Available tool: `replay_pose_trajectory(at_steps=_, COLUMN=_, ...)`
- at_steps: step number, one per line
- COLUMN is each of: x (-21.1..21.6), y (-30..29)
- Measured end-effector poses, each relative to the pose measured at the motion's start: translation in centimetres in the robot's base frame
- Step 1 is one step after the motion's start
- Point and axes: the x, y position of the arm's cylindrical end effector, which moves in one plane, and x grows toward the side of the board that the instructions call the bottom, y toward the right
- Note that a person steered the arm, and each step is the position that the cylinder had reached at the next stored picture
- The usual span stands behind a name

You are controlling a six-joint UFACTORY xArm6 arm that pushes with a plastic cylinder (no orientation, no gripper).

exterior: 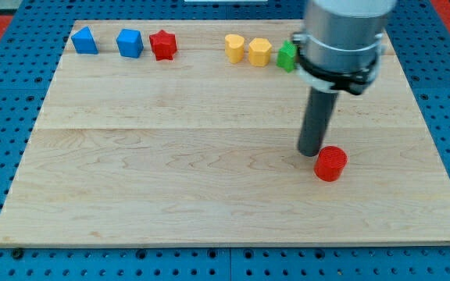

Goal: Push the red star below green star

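Note:
The red star sits near the view's top, left of centre, right beside a blue block. The green star is at the top right, partly hidden behind the arm's grey body. My tip rests on the board at the view's right of centre, far to the right of and below the red star, and well below the green star. It is just left of a red cylinder, close to it or touching.
A blue triangular block lies at the top left. Two yellow blocks sit just left of the green star. The wooden board lies on a blue pegboard.

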Motion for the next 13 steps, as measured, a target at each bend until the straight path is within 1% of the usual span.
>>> replay_pose_trajectory(at_steps=1, x=2.2, y=1.5)
replay_pose_trajectory(at_steps=2, x=2.4, y=2.9)
replay_pose_trajectory(at_steps=3, x=3.6, y=4.8)
replay_pose_trajectory(at_steps=4, x=0.3, y=3.2)
replay_pose_trajectory(at_steps=5, x=-7.3, y=-4.6)
replay_pose_trajectory(at_steps=6, x=-12.1, y=-14.2)
replay_pose_trajectory(at_steps=7, x=-17.3, y=-21.7)
replay_pose_trajectory(at_steps=8, x=-21.8, y=-21.8)
replay_pose_trajectory(at_steps=9, x=-25.3, y=-19.3)
replay_pose_trajectory(at_steps=10, x=-29.0, y=-19.4)
replay_pose_trajectory(at_steps=11, x=-29.0, y=-24.5)
replay_pose_trajectory(at_steps=12, x=-25.2, y=-26.4)
replay_pose_trajectory(at_steps=13, x=-21.3, y=-19.9)
